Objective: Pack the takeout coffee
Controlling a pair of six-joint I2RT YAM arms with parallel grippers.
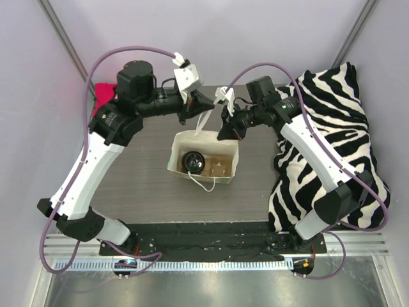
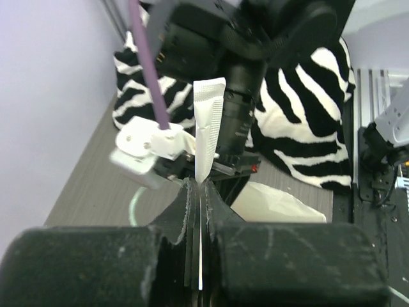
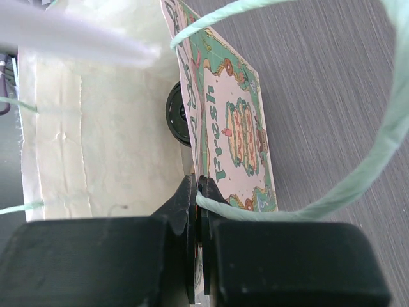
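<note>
Coffee cup (image 1: pixel 193 161) stands upright inside the open paper bag (image 1: pixel 175 152), so from above only its round black lid (image 3: pixel 174 115) shows, with the long axis running straight up through the bag's mouth. It lies below both pincers and a little toward the arm bases, in the left half of the bag, beside a brown carrier (image 1: pixel 219 167). The left pincer (image 2: pixel 200 189) is closed tight on a straw in a white paper wrapper (image 2: pixel 208 121) and hangs above the far rim. The right pincer (image 3: pixel 198 192) is clamped on the bag's printed side wall at its top edge, where a pale green cord handle (image 3: pixel 358 185) loops away. By my reckoning the right one is lower and nearer the cup, while the left is higher and further from it. With the cup already in, what remains looks like putting the straw in and then letting go of the bag. The green and pink print on the bag's outside appears to read "Fresh". I can make out no other writing.
</note>
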